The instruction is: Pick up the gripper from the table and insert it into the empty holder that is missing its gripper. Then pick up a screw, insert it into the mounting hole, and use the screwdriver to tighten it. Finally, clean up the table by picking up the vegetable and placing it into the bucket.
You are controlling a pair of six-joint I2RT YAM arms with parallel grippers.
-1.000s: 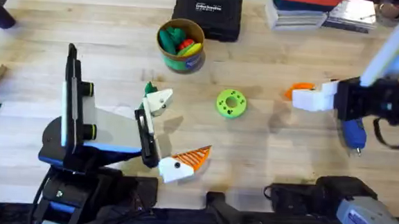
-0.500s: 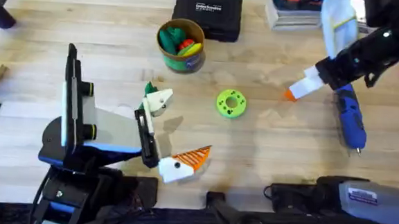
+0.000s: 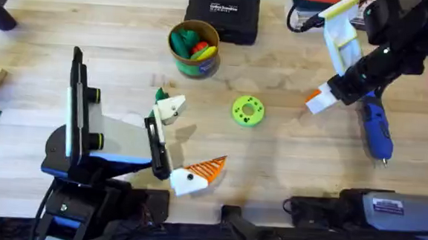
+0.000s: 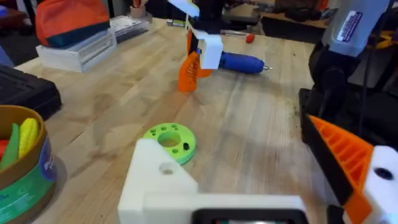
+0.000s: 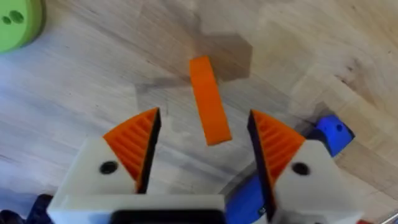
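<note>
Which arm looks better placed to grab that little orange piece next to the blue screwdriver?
The right. The right gripper hangs open directly above the orange strip, with a finger on each side, beside the screwdriver. The left gripper sits far off, beyond the lime-green disc.

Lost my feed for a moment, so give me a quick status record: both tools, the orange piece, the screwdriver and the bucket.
right tool: open, above the orange piece, not gripping it
orange piece: between the right tool's fingers, apart from both pads; flat or tilted, cannot tell
screwdriver: lying on the table beside the right tool, not held
left tool: open, empty, short of the green disc
bucket: upright, toy produce inside
</note>
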